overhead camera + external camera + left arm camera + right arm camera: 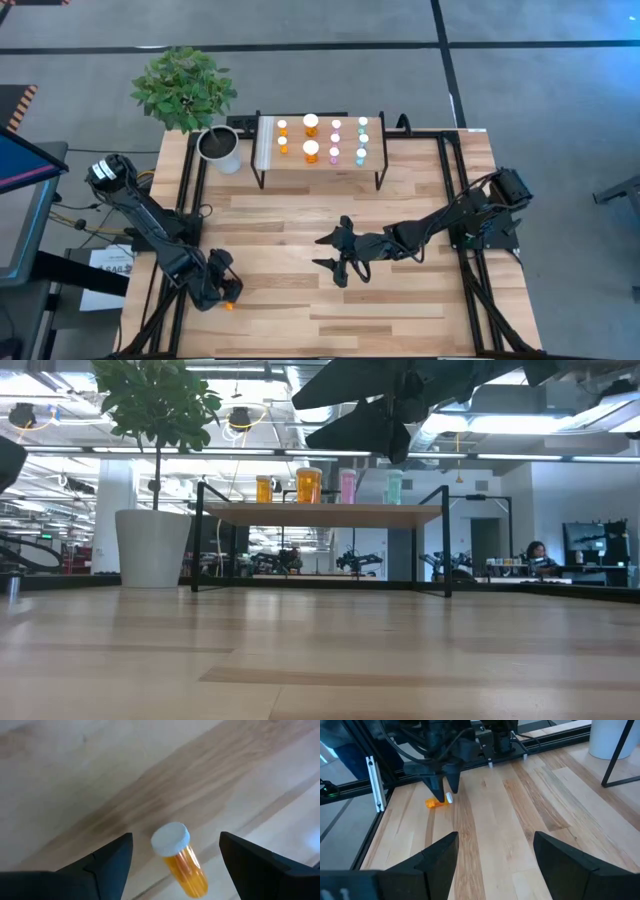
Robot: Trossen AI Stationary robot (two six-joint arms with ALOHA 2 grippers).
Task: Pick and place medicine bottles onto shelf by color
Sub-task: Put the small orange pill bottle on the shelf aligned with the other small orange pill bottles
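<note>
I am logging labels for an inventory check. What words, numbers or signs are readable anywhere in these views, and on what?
None can be read.
White sheet on the floor beside the table's left edge: dark print, too small to read.
Orange bottle lying between the open left gripper's fingers: no label visible.
Bottles on the shelf: no readable labels.
Small green sign in the room behind: unreadable.

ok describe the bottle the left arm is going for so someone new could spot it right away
Start at the wooden slatted table and go to its near-left corner, far from the shelf. There the left gripper hangs open over a small orange bottle with a white cap. Unlike every other bottle, it lies on its side on the tabletop instead of standing on the shelf.
</note>
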